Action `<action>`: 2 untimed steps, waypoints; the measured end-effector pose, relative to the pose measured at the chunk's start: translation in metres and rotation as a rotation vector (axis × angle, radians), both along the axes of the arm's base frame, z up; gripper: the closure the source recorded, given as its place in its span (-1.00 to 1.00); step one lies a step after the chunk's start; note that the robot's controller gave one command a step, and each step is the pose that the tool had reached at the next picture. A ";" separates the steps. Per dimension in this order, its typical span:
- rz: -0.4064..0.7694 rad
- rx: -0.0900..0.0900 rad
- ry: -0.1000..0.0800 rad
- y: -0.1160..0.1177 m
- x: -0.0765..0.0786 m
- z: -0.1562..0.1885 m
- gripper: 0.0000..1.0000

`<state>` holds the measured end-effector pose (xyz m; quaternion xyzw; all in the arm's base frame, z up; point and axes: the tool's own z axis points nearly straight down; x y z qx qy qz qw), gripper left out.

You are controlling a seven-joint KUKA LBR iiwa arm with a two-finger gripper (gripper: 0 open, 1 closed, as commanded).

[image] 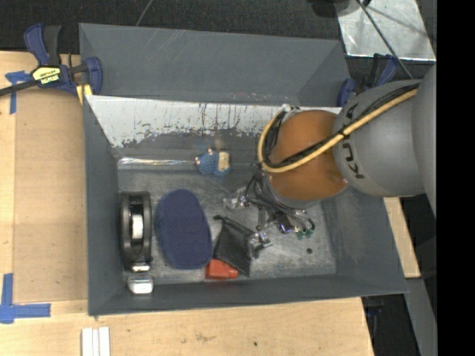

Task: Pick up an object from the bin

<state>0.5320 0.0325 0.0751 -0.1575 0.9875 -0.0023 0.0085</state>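
The arm (393, 143) is a thick, rounded link in smooth light grey metal, with black block lettering (350, 160) on its side (KUKA, partly cut off by the curve). At its wrist sits a domed orange cover (304, 165), glossy and roughly egg-shaped. A yellow cable (364, 116) runs along the grey link and loops round the cover's rim, paired with a thinner black cable (261, 143) that follows the same curve. Under the cover the jaws are a cluster of silvery metal fittings with thin dark wires, and small blue and green connectors (295, 230) show among them.
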 end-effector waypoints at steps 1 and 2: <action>0.001 0.006 -0.013 0.003 0.004 0.003 1.00; 0.040 0.002 0.005 0.013 0.009 0.164 1.00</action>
